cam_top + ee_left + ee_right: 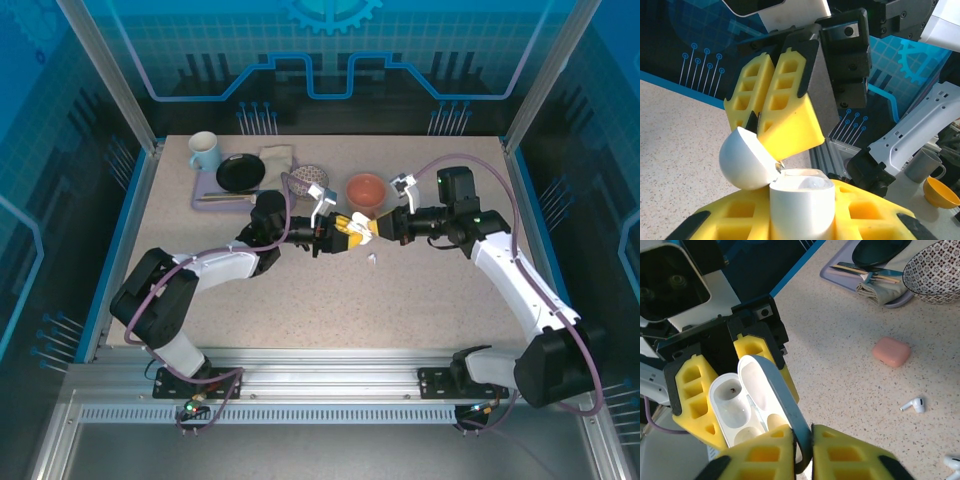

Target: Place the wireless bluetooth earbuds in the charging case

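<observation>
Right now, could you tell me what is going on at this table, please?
The two arms meet over the table. The left pincer grips the body of a white charging case, and the right pincer is shut on its lid, holding it open. A white earbud lies loose on the table, not yet inserted; a closed salmon-pink case sits further off.

No word, number or brand name can be read on anything here. The only sign-like mark is a blue gear emblem [330, 12] on the back panel [330, 70] beyond the far edge of the table [300, 300], with circuit-trace lines drawn around it. The left wrist view shows part of a similar gear shape [912, 55] on a blue panel, also without lettering.
</observation>
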You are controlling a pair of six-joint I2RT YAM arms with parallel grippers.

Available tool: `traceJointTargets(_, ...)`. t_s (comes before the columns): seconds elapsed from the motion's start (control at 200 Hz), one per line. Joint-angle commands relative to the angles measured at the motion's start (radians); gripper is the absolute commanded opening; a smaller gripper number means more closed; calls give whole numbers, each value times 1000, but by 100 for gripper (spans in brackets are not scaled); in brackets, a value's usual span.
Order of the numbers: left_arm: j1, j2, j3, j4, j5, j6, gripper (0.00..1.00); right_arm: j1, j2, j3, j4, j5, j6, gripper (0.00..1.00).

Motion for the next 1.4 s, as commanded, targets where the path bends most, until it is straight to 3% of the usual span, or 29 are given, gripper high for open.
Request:
traceJointTargets(0.0,-13,-5,45,-7,34,16,0,19,13,43,1,-36,-5,3)
traceJointTargets(0.17,-14,-15,74,-108,37,49,0,20,-2,52,-18,-15,-14,0)
traceJointTargets(0.42,-10,-63,90,-239,11,100,26,20,-46,82,-90,69,-52,0)
traceJointTargets(0.51,-9,-88,102,-314,6,127,42,20,-52,93,-103,83,-56,0)
traceJointTargets(0.62,-9,-129,103,-383,-8,179,50,20,-59,99,-101,93,-48,0)
traceJointTargets(0.775,-4,-185,112,-504,-41,240,73,21,-61,114,-97,116,-38,0)
traceJointTargets(0.795,-2,-192,113,-519,-49,244,77,21,-60,117,-98,119,-39,0)
traceJointTargets(0.81,-1,-197,114,-533,-55,248,90,20,-60,118,-100,122,-37,0)
traceJointTargets(0.83,2,-205,116,-549,-61,251,98,20,-60,123,-102,128,-38,0)
traceJointTargets(1.06,34,-347,83,-648,-176,333,99,15,-67,154,-127,179,-46,0)
traceJointTargets(1.266,32,-479,81,-710,-428,334,99,10,-69,184,-138,211,-40,0)
traceJointTargets(1.396,31,-532,66,-686,-507,350,99,11,-69,198,-140,221,-34,0)
